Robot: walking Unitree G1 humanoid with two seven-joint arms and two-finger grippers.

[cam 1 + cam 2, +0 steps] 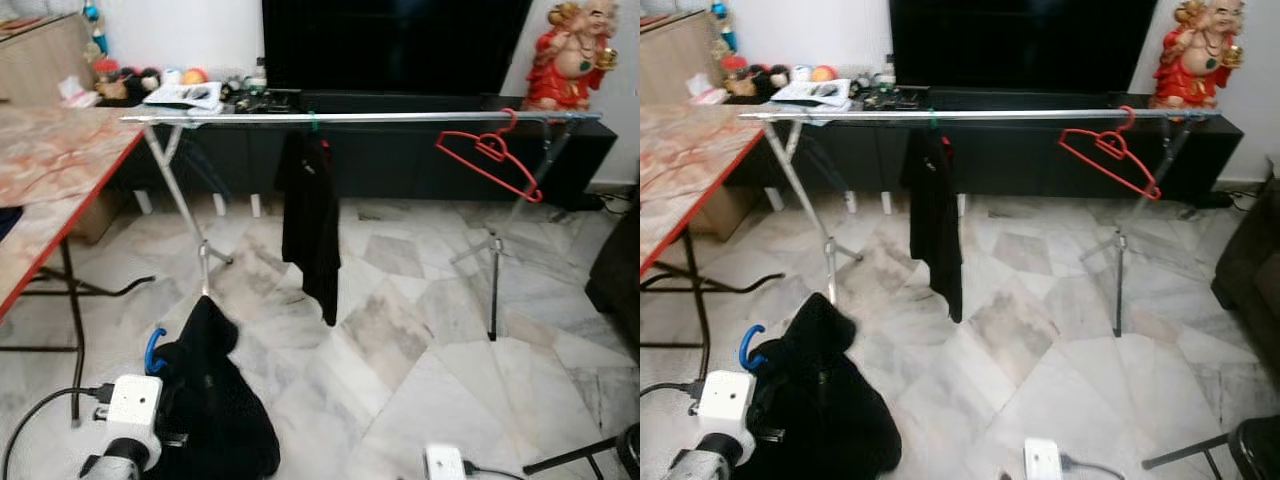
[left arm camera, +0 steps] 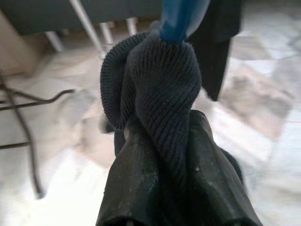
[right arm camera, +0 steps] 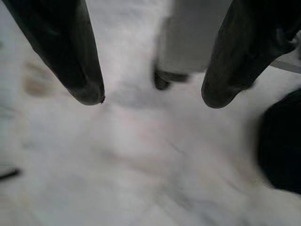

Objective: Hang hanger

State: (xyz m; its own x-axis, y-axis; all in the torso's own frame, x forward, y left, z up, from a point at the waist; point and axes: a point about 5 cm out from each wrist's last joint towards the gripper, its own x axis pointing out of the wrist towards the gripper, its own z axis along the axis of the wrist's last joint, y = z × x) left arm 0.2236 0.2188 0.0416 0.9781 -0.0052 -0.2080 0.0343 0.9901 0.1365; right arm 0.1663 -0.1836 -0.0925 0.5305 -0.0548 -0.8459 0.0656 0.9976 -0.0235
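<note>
Long rack [image 1: 380, 118] spans the room, with a black shirt [image 1: 310, 225] and an empty red hanger [image 1: 492, 155] on its rail. Left hand [image 2: 176, 155] is clenched on a dark garment [image 1: 215, 400] on a blue hanger [image 1: 153, 350], low over the floor. Right hand [image 3: 150, 96] is released.

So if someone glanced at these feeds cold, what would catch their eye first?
Probably the long silver rail across the room, with a black garment hanging mid-rail and an empty red hanger tilted near its right end. Next, low on the left, the left gripper clamped on a dark knit garment on a blue hanger.
</note>
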